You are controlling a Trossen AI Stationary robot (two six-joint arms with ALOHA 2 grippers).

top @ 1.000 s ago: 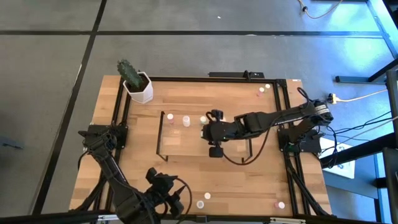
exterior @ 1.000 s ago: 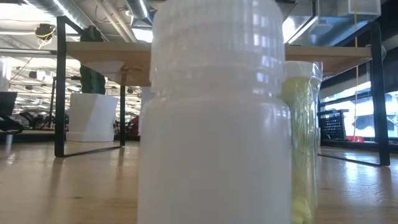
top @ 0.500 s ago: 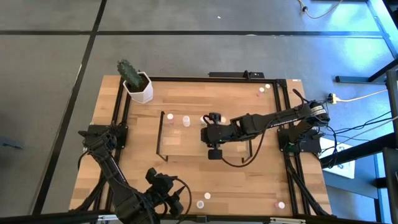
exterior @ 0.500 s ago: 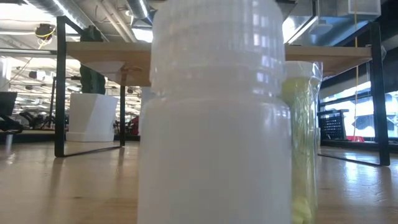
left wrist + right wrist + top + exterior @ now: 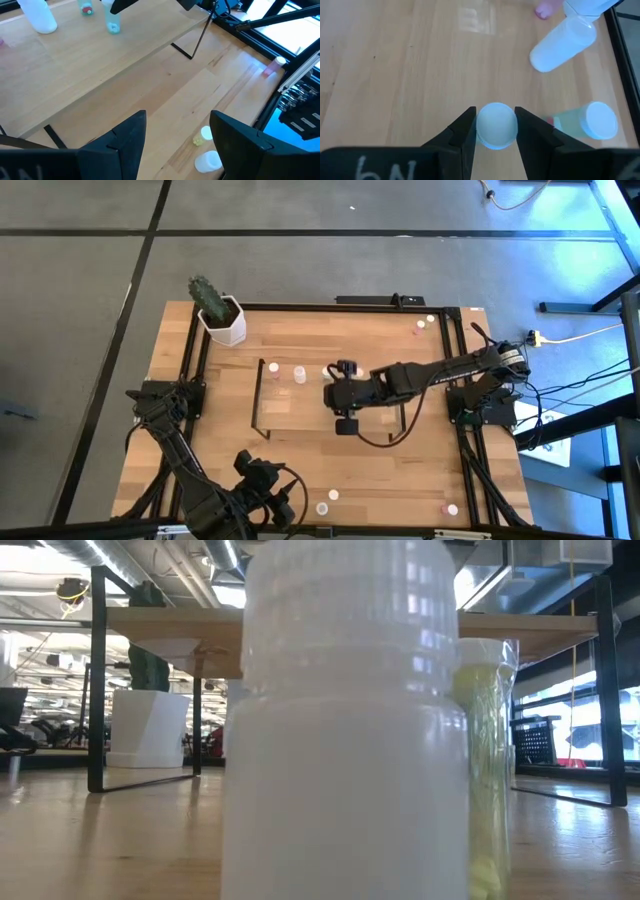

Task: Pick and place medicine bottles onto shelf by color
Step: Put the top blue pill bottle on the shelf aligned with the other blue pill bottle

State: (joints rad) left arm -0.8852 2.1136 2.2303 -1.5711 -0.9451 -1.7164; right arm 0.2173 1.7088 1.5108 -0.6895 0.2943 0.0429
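Wood shelf (image 5: 300, 405): right fingers (image 5: 496, 129) grip 1 bottle (image 5: 496, 125), prob. near back edge.

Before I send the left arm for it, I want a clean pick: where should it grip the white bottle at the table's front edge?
Likely from straight above, with the left gripper closing on the cap of the white bottle: it stands upright, cap uppermost. The yellow bottle stands close beside it, so close across the two free sides.
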